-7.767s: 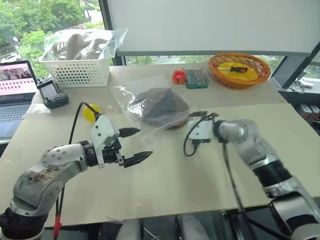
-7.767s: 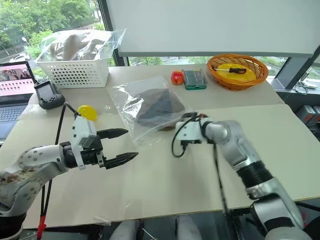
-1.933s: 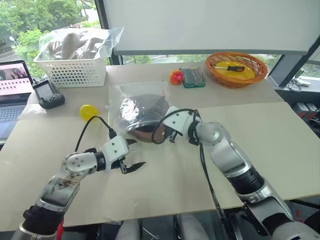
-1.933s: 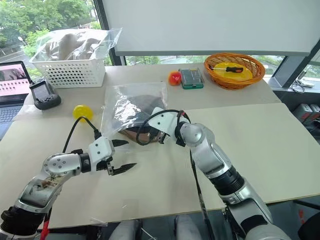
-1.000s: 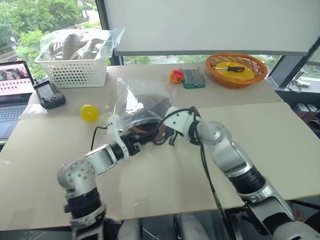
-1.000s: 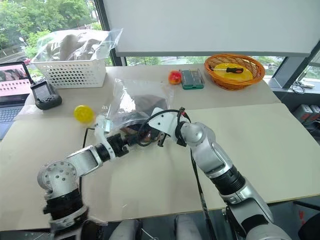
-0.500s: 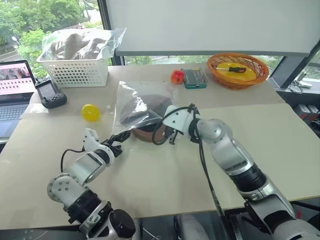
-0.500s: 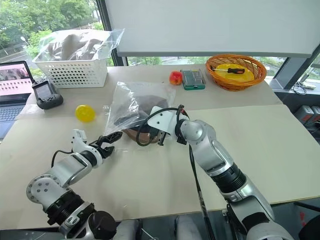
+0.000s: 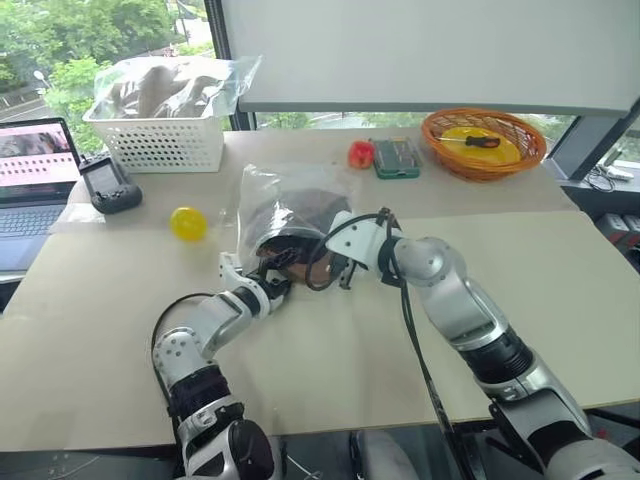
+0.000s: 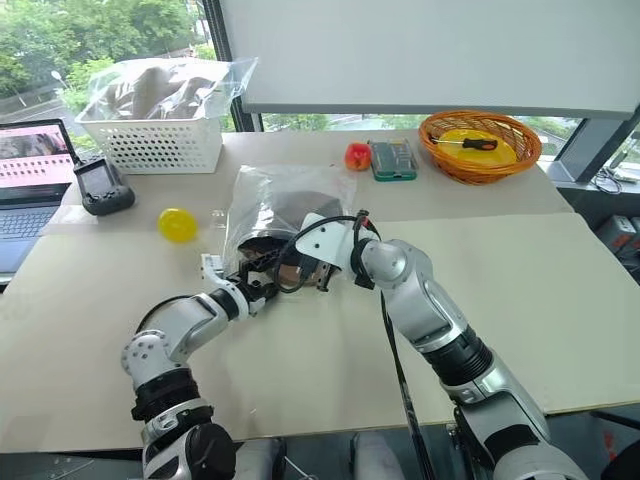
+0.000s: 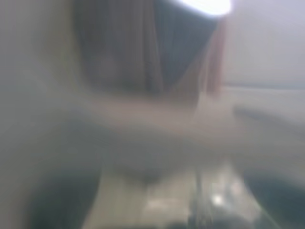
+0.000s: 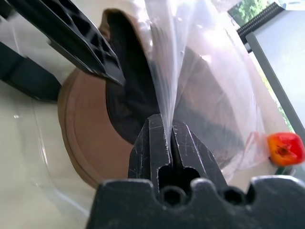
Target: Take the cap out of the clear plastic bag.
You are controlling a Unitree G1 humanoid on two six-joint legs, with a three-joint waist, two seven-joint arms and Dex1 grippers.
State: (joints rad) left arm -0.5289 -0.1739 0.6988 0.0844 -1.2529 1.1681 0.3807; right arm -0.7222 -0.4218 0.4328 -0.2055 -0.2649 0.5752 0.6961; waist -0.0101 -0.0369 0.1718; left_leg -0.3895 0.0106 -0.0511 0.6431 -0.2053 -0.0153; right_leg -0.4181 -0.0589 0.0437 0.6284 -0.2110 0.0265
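The clear plastic bag (image 9: 287,195) stands on the table in the middle. My right gripper (image 12: 167,126) is shut on its upper film at the mouth. Inside lies the brown cap (image 12: 78,138), its brim and dark lining showing through the opening. My left gripper (image 9: 280,276) is open at the bag's mouth from the left. One black finger reaches in over the cap's brim, the other is at the brim's outer edge; whether they touch it I cannot tell. The left wrist view is blurred, with brown and dark fabric close ahead.
A white basket (image 9: 160,145) with bagged tan fabric stands far left. A laptop (image 9: 30,180) and a black device (image 9: 110,187) are beside it. A yellow ball (image 9: 187,222) lies left of the bag. Far right: a red object (image 9: 360,153), a green box (image 9: 396,157), an orange basket (image 9: 483,142).
Half a second ago my left gripper was outside the bag to its left; it has moved right, back to the mouth, and rolled. My right gripper kept its hold.
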